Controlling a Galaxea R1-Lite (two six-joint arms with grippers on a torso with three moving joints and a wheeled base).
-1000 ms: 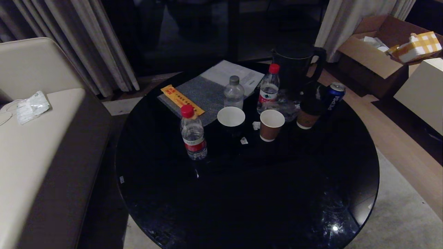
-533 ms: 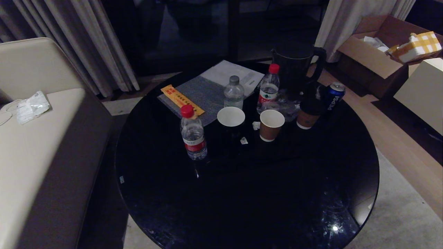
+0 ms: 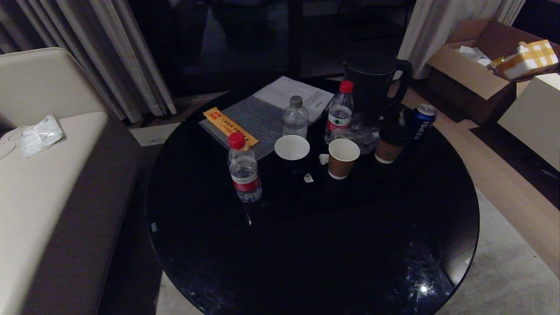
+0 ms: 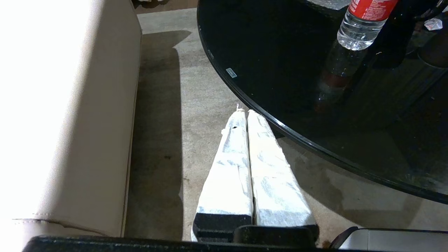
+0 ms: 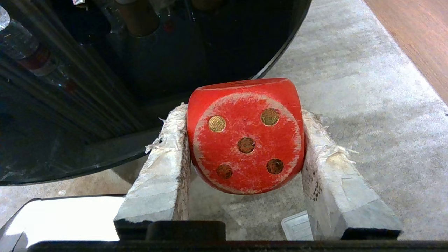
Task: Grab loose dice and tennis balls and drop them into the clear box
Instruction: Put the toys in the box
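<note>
red die [image 5: 245, 140] sits clamped between the right gripper [image 5: 245, 147] fingers beside the table [image 5: 105, 87].

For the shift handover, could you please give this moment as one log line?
right gripper: shut on scuffed red die | left gripper: shut, empty | clear box: on floor

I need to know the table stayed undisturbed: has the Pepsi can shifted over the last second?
No. The Pepsi can stands in the same place beside the black-lidded cup, near the table's far right edge.
</note>
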